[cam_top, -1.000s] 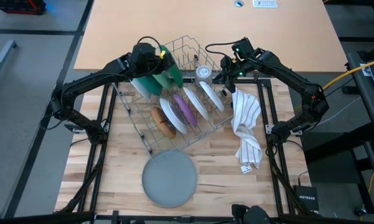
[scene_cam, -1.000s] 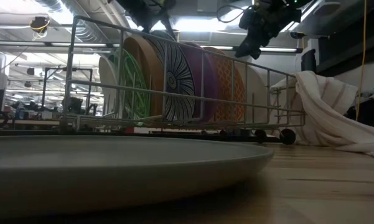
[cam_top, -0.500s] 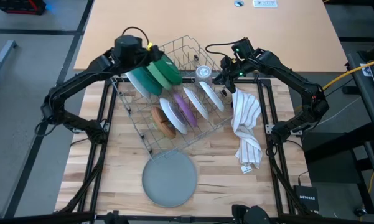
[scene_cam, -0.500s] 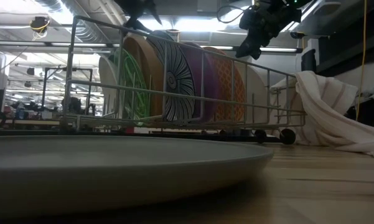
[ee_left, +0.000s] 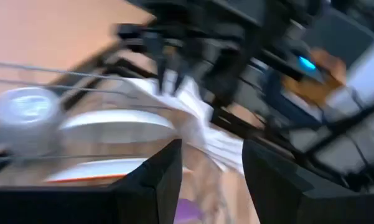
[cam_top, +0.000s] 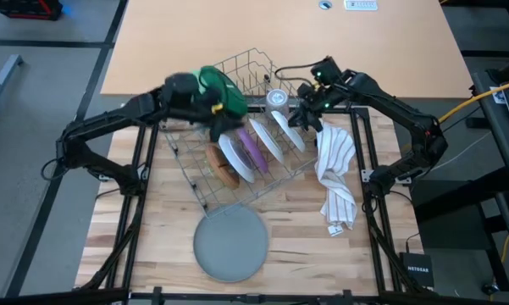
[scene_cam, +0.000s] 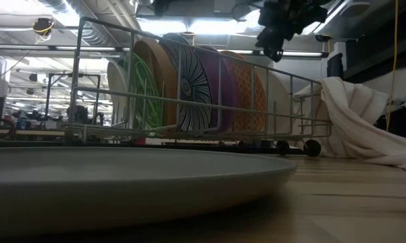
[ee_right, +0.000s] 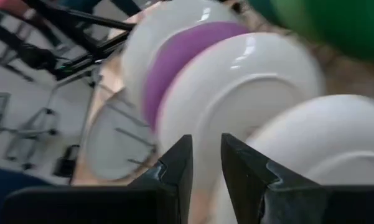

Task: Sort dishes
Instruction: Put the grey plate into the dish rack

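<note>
Carefully now: dishes hard, glazed, slick, breakable; I judge rim the only sound hold. Left gripper point(cam_top: 205, 93) high over rack's back end beside green plate point(cam_top: 223, 91); it does not pinch plate. Right gripper point(cam_top: 298, 114) hangs over white plate point(cam_top: 286, 129) in wire rack point(cam_top: 247, 64), fingers point(ee_right: 174, 168) narrowly parted, nothing between. Purple plate point(ee_right: 174, 56) close behind. Grey plate point(cam_top: 230, 245) flat on table point(cam_top: 152, 229). Striped cloth point(cam_top: 335, 174) beside rack; wires crowd approach.

The left hand point(cam_top: 210, 103) has swung back over the grey wire rack point(cam_top: 237, 135); the right hand point(cam_top: 298, 114) edged toward the white plates
</note>
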You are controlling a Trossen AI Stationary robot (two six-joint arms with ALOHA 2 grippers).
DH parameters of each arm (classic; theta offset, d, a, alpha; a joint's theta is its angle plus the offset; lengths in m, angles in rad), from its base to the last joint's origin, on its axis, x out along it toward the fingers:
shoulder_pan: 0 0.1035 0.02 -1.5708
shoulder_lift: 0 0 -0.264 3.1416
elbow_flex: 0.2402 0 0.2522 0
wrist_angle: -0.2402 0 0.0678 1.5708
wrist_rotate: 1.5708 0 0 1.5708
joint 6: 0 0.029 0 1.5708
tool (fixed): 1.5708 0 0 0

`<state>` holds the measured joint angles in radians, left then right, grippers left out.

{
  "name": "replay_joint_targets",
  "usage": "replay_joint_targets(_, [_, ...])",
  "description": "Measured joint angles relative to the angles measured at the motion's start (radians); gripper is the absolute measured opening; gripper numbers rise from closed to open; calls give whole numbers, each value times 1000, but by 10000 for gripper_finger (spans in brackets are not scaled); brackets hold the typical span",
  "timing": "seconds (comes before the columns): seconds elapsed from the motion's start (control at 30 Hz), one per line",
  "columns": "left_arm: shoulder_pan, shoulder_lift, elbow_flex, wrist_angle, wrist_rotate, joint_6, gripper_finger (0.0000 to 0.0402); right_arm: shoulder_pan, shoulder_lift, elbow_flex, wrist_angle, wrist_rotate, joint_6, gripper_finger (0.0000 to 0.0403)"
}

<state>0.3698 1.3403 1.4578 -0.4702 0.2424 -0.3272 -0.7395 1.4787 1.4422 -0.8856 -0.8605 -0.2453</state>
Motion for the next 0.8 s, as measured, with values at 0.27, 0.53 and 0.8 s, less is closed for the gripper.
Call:
replay_joint_targets(0.27, [-262,0,0,-51,-20,157,155,229,-1,0,-8,-26,139,87])
replay_joint_targets(0.53, [-595,22,0,-165,-144,171,155,519,-1,0,-7,31,208,87])
replay_joint_targets(0.8, [-909,135,0,-206,-180,102,155,826,-1,0,-1,335,426,87])
